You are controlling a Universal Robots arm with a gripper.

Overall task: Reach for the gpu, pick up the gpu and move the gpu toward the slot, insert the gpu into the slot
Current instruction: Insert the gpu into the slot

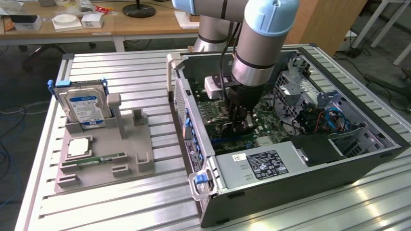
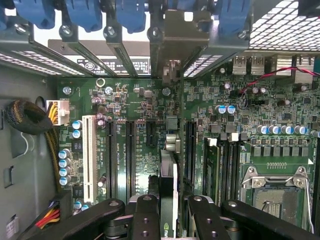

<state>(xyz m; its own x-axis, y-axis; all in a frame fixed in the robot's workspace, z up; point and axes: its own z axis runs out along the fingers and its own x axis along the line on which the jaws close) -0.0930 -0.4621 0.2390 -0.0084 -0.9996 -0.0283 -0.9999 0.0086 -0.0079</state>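
Two cameras: one high and off the arm, one on the wrist inside the computer case.

The exterior view looks down at an angle from some way off, taking in the slatted tabletop [image 1: 128,67], the open computer case [image 1: 359,163] and the arm [image 1: 260,53]. The wrist view sits close above the green motherboard [image 2: 135,107], facing along its fingers [image 2: 145,220] toward the rear bracket row. Both views share the motherboard.
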